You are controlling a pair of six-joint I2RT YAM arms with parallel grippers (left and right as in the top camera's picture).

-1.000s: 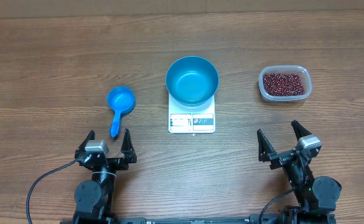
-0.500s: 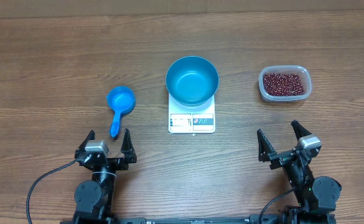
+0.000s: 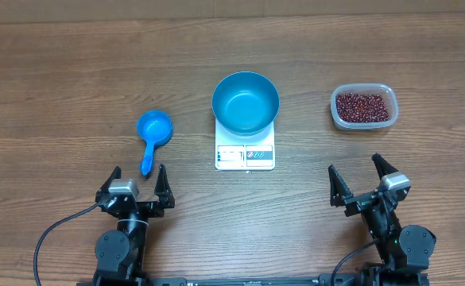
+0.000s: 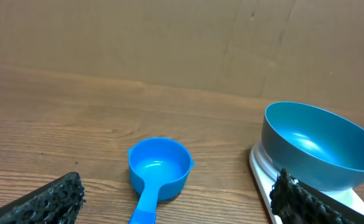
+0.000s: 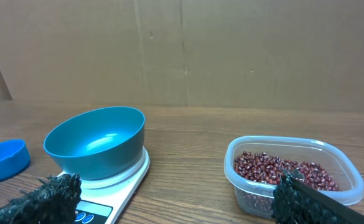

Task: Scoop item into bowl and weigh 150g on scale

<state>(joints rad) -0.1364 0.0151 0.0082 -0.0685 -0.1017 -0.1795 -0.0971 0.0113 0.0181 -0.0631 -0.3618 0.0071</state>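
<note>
The empty blue bowl sits on the white scale at the table's middle; both show in the wrist views too, bowl and scale. Dark red-brown beans fill a clear plastic tub at the right. A small blue handled scoop lies left of the scale. My left gripper stands open near the front edge, just below the scoop's handle. My right gripper is open too, well short of the tub.
Brown cardboard walls off the table's far side. Black cables trail from the arm bases at the front edge. Bare wood lies around the objects.
</note>
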